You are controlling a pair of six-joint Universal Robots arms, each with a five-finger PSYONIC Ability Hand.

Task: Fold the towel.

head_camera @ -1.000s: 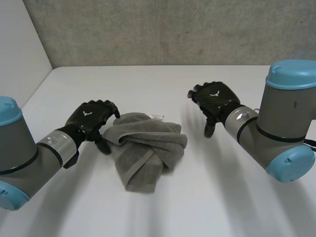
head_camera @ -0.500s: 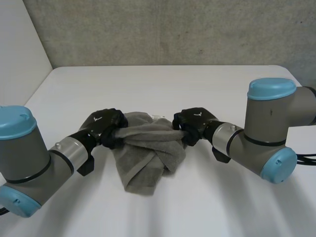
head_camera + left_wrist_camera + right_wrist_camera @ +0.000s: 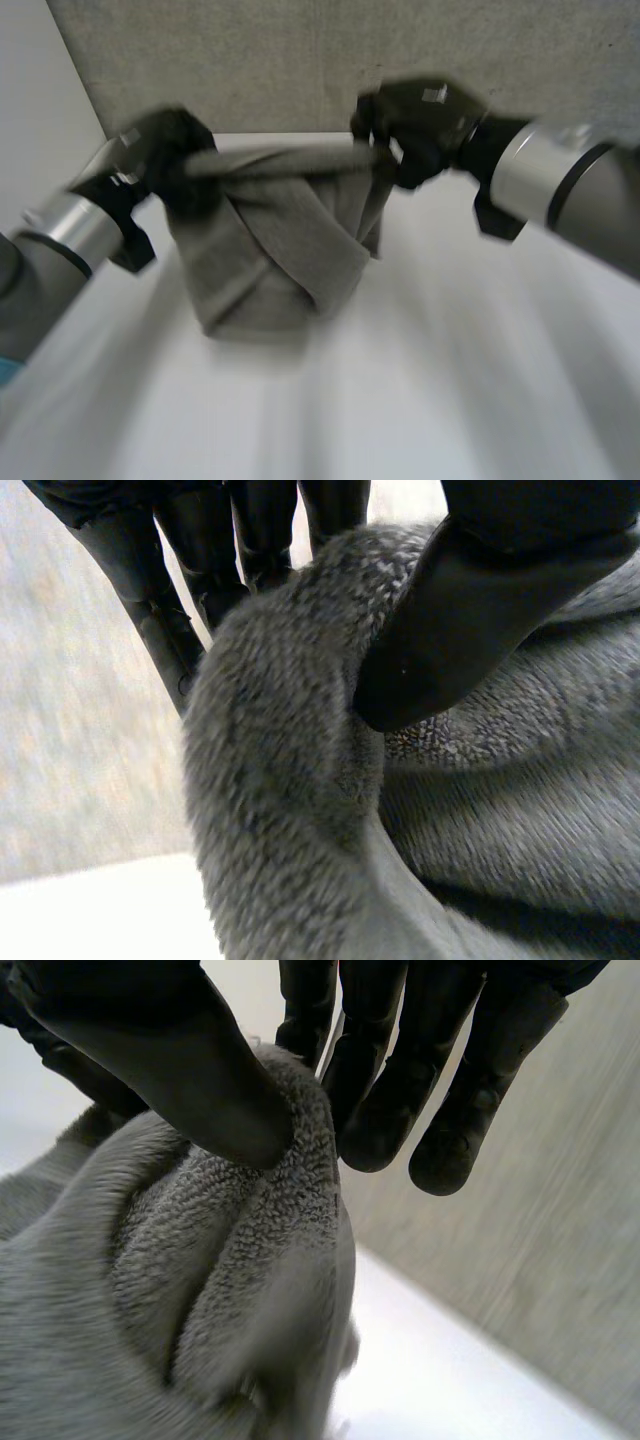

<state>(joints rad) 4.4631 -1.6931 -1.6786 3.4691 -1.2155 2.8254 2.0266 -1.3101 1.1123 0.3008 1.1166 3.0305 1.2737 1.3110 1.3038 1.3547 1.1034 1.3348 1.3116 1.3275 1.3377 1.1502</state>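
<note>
The white table (image 3: 470, 400) lies nearest in the head view. Over its middle hangs the grey towel (image 3: 270, 245), a bunched, twisted mass with folds crossing down its front. Whether its lower end touches the tabletop cannot be told. The towel's upper edge runs taut as a rolled band from left to right between the two hands, clear of the table. At the left end, the left hand (image 3: 172, 152) is closed on that edge. Its wrist view shows the thumb (image 3: 470, 610) pressed into the thick hem from one side, with the fingers (image 3: 155, 620) reaching down behind it, pinching the cloth. At the right end, the right hand (image 3: 418, 122) grips the same way, its thumb (image 3: 180, 1070) bearing on the hem's crest and its fingers (image 3: 385, 1110) curled close against the other side. Beyond both hands rises the grey concrete wall (image 3: 270, 60).
</note>
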